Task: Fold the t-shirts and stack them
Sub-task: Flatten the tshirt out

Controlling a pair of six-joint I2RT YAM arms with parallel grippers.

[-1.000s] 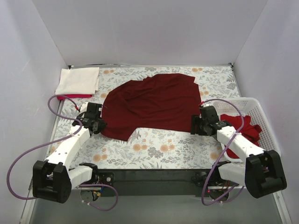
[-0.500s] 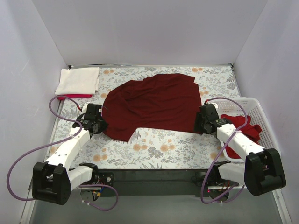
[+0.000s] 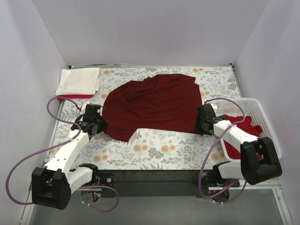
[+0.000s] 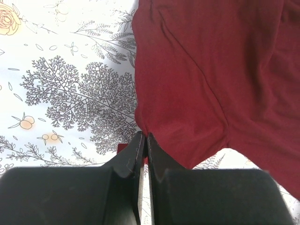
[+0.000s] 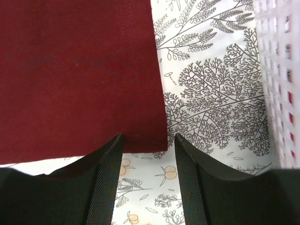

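White-shelled left arm [image 3: 70, 147] and right arm [image 3: 234, 135], black joint blocks [image 3: 47, 186], looping purple cables [image 3: 220, 99]; left claw [image 4: 144, 139] smooth black, right claw [image 5: 148, 137] mesh-textured.

Top camera overlooks the table [image 3: 159, 151]; both close wrist cameras share its maroon t-shirt [image 3: 154, 105].

No text, label, brand, number or sign can be read in any view; the table [image 3: 164, 150] carries only a printed pattern of flowers and branches, without letters; the maroon t-shirt [image 3: 154, 101] shows plain cloth, with no legible print or tag.
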